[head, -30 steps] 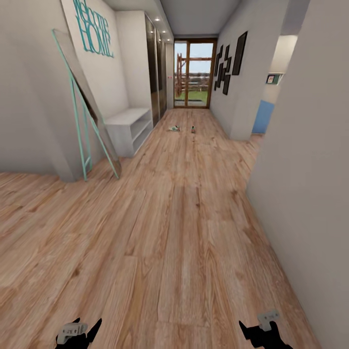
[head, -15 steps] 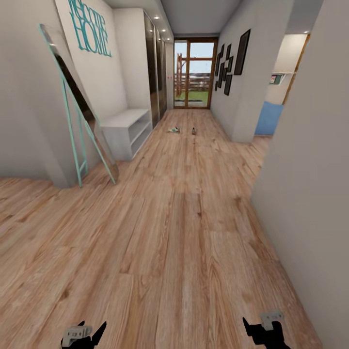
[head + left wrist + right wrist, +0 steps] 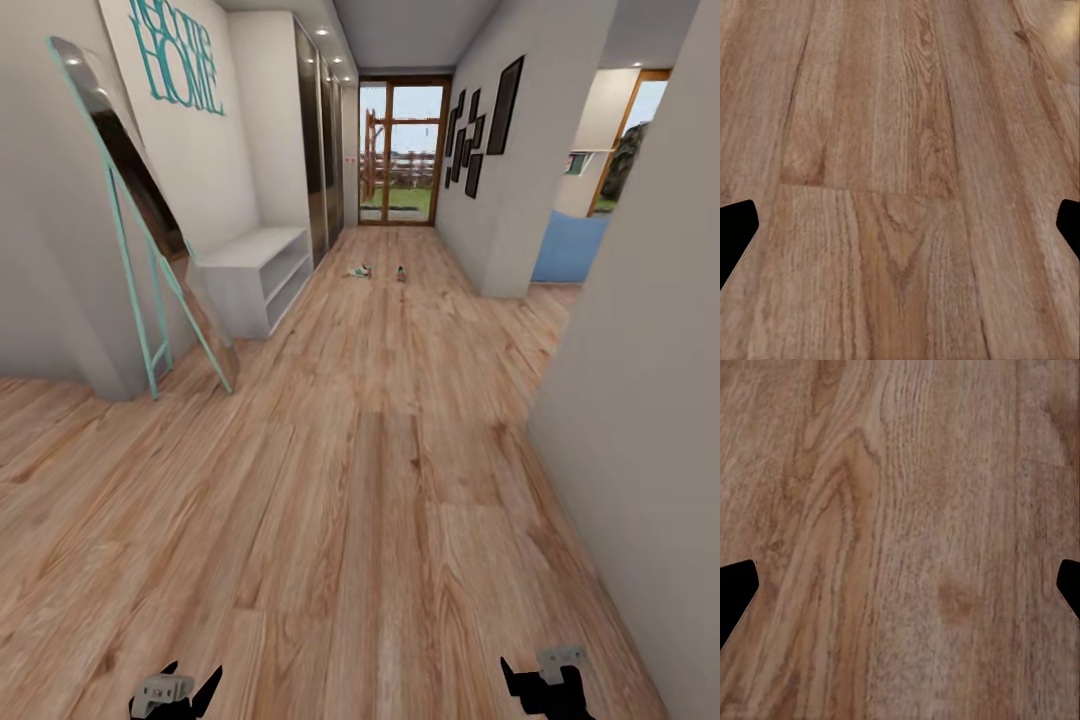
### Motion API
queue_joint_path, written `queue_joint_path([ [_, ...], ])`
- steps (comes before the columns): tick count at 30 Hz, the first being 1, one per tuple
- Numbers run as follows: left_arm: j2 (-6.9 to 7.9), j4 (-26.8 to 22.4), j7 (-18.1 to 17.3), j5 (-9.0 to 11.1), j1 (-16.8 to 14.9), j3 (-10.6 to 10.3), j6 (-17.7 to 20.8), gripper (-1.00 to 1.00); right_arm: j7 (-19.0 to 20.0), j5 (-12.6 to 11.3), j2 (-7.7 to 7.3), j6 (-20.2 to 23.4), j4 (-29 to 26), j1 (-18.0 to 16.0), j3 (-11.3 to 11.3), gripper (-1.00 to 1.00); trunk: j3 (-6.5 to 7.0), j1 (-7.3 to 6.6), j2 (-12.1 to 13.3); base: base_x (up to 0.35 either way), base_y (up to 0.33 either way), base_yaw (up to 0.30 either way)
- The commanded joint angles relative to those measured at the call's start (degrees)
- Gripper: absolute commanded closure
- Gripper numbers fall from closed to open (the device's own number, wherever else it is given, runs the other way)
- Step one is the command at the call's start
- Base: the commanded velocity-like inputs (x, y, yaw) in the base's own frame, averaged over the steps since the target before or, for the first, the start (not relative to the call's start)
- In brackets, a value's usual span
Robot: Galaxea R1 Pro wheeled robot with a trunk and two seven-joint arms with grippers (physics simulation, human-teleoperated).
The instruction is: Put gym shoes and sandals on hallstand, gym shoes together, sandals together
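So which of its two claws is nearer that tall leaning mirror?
Left. The left gripper sits on the mirror's side of the corridor; the right gripper is across by the opposite wall. Both are well short of it.

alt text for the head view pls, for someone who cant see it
A long corridor with a wood plank floor runs to a glass door; two small shoes lie far ahead. A white bench and leaning mirror stand at left, both open grippers at the bottom edge.

Two gym shoes, one mirror (image 3: 140, 190), one bench (image 3: 252, 265).
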Motion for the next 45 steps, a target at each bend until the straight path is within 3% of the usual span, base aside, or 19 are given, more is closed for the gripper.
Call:
queue_joint_path([
  [1, -0.01, 0.07, -0.55, 0.39, -0.04, 0.18, 0.09, -1.0, 0.24, 0.43, -0.01, -0.17, 0.04, -0.03, -0.52, -1.0, -0.05, 0.03, -0.02, 0.34, 0.0, 0.0],
  [45, 0.05, 0.16, -0.55, 0.27, -0.04, 0.27, 0.0, -1.0, 0.29, 0.45, -0.06, -0.17, 0.13, 0.11, -0.52, -1.0, -0.05, 0.03, -0.02, 0.34, 0.0, 0.0],
])
